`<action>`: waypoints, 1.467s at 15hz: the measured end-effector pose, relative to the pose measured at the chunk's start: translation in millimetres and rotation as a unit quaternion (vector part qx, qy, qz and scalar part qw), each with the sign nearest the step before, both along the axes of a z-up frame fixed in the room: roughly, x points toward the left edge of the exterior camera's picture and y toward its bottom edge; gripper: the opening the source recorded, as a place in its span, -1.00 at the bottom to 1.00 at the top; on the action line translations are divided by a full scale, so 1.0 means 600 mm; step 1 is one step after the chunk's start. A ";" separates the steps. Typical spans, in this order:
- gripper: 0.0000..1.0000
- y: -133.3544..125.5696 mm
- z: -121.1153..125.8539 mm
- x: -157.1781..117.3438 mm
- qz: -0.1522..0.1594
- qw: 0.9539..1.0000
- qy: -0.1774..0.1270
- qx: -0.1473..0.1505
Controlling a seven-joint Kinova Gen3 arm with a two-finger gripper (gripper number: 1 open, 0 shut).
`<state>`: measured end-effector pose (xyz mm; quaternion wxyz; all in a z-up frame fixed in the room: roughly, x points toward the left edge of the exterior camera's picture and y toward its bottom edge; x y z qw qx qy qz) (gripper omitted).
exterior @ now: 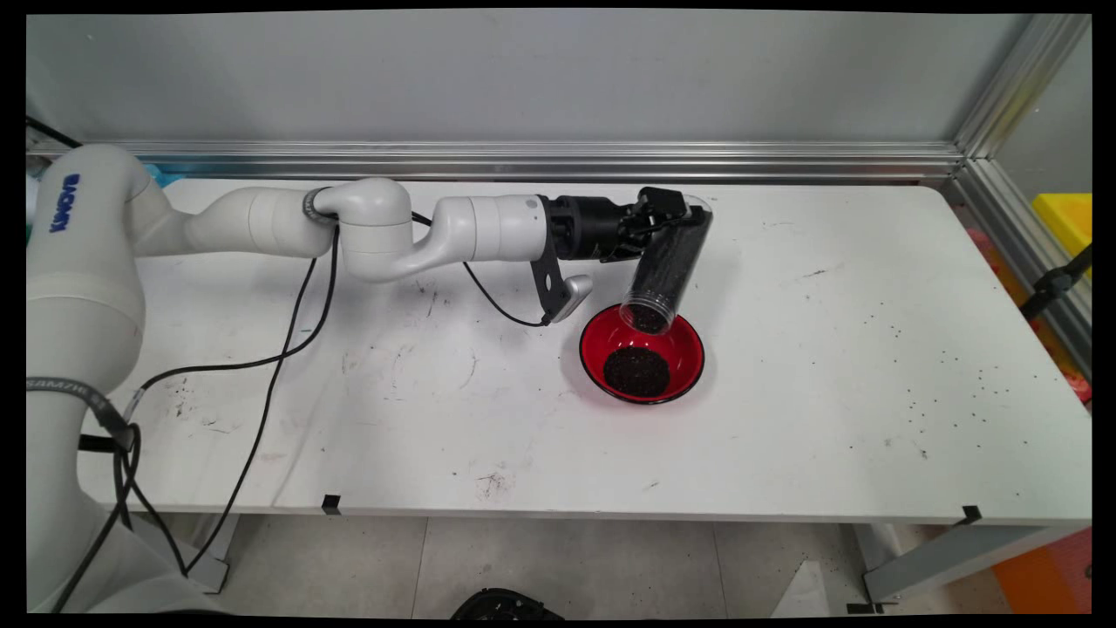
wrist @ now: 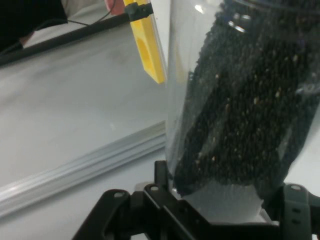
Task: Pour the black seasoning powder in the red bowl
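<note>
- The black two-finger tool (exterior: 670, 218) is pinched on a clear cylindrical plastic container (exterior: 670, 262) filled with small black grains, gripping it near its closed base end.
- The container is tilted, open mouth down and toward the table's near edge, and that mouth hangs just above the far rim of a round red bowl (exterior: 643, 351).
- A dark heap of the same black grains (exterior: 637, 371) lies in the bottom of the bowl, and more grains show at the container's mouth.
- The bowl stands a little right of the table's middle, well apart from all its edges.
- In the hand view the container (wrist: 240, 100) fills the right side, its clear wall packed with dark grains, with the tool's black linkage (wrist: 200, 215) below it.
- The white table (exterior: 828, 436) is scuffed, with grey smudges toward its left side and loose black grains scattered toward its right edge.
- Behind the table's far edge runs an aluminium rail (exterior: 540, 161) under a grey wall (exterior: 523, 78).
- A yellow bin (exterior: 1065, 218) sits beyond the right edge.
- Pale floor tiles (exterior: 567, 558) show below the near edge.
</note>
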<state>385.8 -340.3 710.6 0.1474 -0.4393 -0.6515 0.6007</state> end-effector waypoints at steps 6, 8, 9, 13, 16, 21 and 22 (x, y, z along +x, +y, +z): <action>-1.00 -0.007 0.009 0.006 0.026 0.996 0.032 0.082; -1.00 -0.010 0.015 0.008 0.035 0.992 0.045 0.112; -1.00 -0.011 0.018 0.009 0.039 0.990 0.051 0.125; -1.00 -0.015 0.031 0.014 0.051 0.983 0.070 0.165; -1.00 -0.019 0.043 0.020 0.062 0.974 0.088 0.199; -1.00 -0.029 0.066 0.033 0.081 0.954 0.125 0.260; -1.00 -0.031 0.071 0.037 0.085 0.949 0.132 0.274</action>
